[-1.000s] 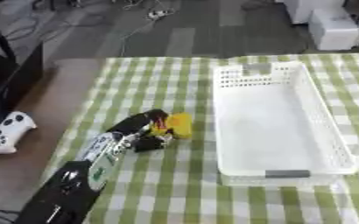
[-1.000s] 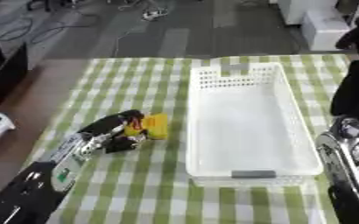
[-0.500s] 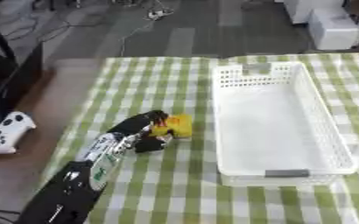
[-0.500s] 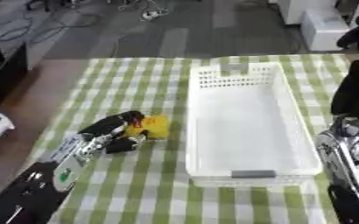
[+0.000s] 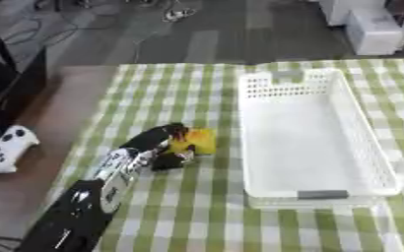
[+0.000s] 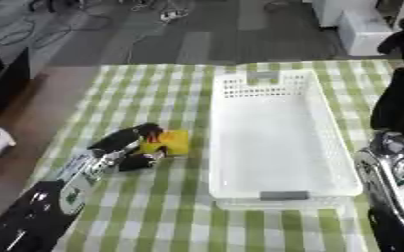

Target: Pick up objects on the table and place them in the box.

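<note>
My left hand (image 5: pixel 158 150) is open around the yellow object (image 5: pixel 197 141), mid-pickup; next, I lift toward the white box (image 5: pixel 357 123).

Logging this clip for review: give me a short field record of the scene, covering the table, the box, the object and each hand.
surface: table with green and white checked cloth
box: white perforated basket, nothing visible inside
object: yellow item on the cloth, left of the box, outside it
left hand: left hand at the yellow item, fingers open round its left side
right hand: visible at the right edge, raised
off the cloth: white game controller at far left
</note>
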Controlling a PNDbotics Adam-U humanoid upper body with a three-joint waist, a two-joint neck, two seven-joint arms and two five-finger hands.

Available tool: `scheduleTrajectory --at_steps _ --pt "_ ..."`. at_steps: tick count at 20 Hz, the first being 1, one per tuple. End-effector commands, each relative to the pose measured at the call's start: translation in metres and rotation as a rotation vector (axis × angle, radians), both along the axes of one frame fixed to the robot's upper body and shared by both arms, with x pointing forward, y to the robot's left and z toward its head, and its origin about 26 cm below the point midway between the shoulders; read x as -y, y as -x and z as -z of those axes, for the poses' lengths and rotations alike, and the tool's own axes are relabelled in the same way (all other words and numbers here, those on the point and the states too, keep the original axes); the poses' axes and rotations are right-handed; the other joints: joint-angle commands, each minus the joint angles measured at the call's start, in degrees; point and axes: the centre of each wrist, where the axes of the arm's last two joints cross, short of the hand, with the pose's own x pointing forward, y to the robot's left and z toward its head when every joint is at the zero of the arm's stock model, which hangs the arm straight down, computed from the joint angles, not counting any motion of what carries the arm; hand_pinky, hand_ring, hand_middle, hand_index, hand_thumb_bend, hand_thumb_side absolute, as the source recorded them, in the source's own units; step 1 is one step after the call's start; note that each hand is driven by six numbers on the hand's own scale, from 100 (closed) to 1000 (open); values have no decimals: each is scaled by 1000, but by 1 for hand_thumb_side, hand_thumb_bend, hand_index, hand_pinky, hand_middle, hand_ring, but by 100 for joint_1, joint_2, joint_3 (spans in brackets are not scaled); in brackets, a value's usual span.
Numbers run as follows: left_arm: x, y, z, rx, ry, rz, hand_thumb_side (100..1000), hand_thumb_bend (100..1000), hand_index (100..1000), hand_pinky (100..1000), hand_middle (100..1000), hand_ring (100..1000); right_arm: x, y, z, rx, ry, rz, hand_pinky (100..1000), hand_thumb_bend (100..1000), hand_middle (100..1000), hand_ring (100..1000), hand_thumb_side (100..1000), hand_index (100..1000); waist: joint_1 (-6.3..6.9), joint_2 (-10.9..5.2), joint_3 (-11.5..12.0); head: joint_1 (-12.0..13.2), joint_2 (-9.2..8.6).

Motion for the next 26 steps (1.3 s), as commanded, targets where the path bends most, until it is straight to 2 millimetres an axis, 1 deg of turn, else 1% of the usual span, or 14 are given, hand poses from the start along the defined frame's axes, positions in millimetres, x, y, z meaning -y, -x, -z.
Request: scheduleTrajectory --at_steps 1,7,14,15,16,17,18,19,20,21,22,26 --pt "-9 -7 -24 51 -26 15 1000 100 1000 1000 1000 1000 -1 0 -10 41 -4 -5 324 100 539 508 797 640 -11 -56 1 21 1" --pt "-13 -11 -36 32 -76 41 968 100 1000 1000 1000 1000 -2 0 -11 42 -5 -6 324 100 539 508 797 639 -3 -51 -19 45 14" --pt "-11 -10 -31 -27 -83 63 972 105 1000 1000 1000 1000 -2 0 -12 44 -8 -7 325 100 539 508 796 639 1 -46 -26 29 36" --pt "-11 -10 -30 -32 -83 66 962 151 1000 1000 1000 1000 -2 0 -12 44 -8 -7 325 100 539 508 796 639 0 -46 -26 27 37" --pt "-11 -10 -30 -38 -84 70 961 156 1000 1000 1000 1000 -2 0 -12 44 -8 -6 325 100 539 508 796 639 -1 -46 -26 26 37" --pt "-11 -10 -29 -44 -85 75 932 251 1000 1000 1000 1000 -2 0 -12 44 -8 -6 324 100 539 508 796 639 -2 -46 -26 27 39" --pt "-11 -10 -29 -52 -86 80 929 260 1000 1000 1000 1000 -2 0 -11 43 -9 -6 324 100 539 508 796 639 -3 -45 -25 26 41" --pt "-11 -10 -28 -59 -86 86 909 319 1000 1000 1000 1000 -2 0 -11 43 -9 -6 324 100 539 508 797 639 -4 -44 -25 26 45" --pt "-11 -10 -28 -66 -86 91 906 324 1000 1000 1000 1000 -2 0 -11 42 -9 -5 324 100 539 508 797 639 -6 -42 -25 28 50" --pt "-11 -10 -27 -71 -85 95 888 357 1000 1000 1000 1000 -2 0 -11 42 -10 -5 324 100 539 508 797 639 -7 -41 -26 28 54" --pt "-11 -10 -27 -75 -84 98 882 368 1000 1000 1000 1000 -2 0 -11 43 -10 -5 324 100 539 508 796 639 -7 -40 -28 28 59" --pt "-13 -11 -25 -81 -84 106 870 378 1000 1000 1000 1000 -2 -1 -12 44 -12 -5 325 100 539 507 796 639 -8 -35 -38 31 73"
